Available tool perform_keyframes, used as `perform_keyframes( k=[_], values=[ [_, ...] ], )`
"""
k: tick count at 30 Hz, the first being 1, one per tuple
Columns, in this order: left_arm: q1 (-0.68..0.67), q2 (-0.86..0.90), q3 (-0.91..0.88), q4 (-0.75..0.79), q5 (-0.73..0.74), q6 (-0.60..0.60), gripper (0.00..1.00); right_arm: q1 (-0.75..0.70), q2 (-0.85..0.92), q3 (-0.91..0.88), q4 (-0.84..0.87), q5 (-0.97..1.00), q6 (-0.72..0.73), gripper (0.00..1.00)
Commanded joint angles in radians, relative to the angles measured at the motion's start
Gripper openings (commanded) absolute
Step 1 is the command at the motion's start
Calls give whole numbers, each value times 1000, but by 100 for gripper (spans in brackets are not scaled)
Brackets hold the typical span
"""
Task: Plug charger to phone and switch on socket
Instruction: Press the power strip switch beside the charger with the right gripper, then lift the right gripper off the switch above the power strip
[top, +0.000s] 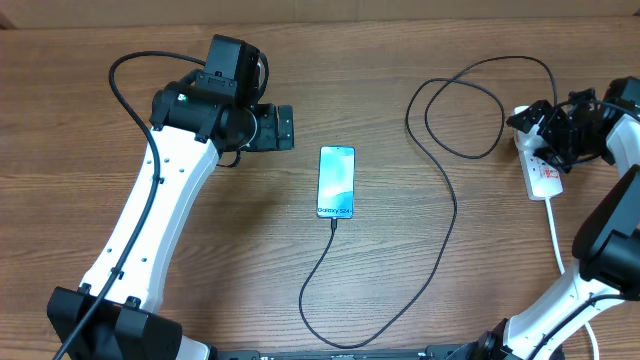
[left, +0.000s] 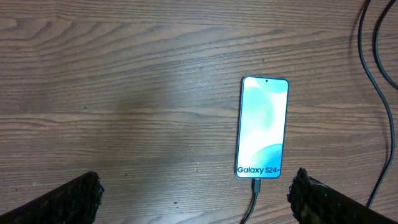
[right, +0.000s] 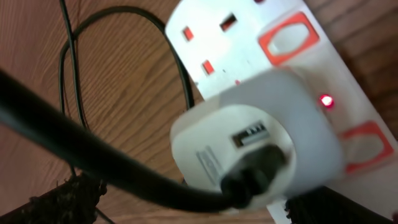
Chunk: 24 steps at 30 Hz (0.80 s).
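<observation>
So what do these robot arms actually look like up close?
The left arm and right arm are long white tubes with chunky black joints and black bases. A thin black cable runs along the left arm, with a small green light near its top. The left tool and right tool are black, with dark, rough-looking fingertips.

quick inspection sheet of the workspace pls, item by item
surface: wooden table, flat
job's things: phone face up, screen lit, charger plugged into its bottom port; white adapter in socket, red light lit beside it
clutter: nothing seen
grippers: left gripper open, beside phone; right gripper open over socket; both empty
cables: charger loops from phone to adapter; white cord leaves socket
surroundings: nothing seen
</observation>
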Motion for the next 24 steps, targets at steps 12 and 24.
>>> perform_keyframes(
  k=[12, 24],
  values=[
    [-7, -5, 8, 1, 10, 15, 100, -16, -155, 10, -72, 154, 107, 100],
    [-7, -5, 8, 2, 11, 15, 100, -14, -324, 10, -198, 225, 180, 100]
  ],
)
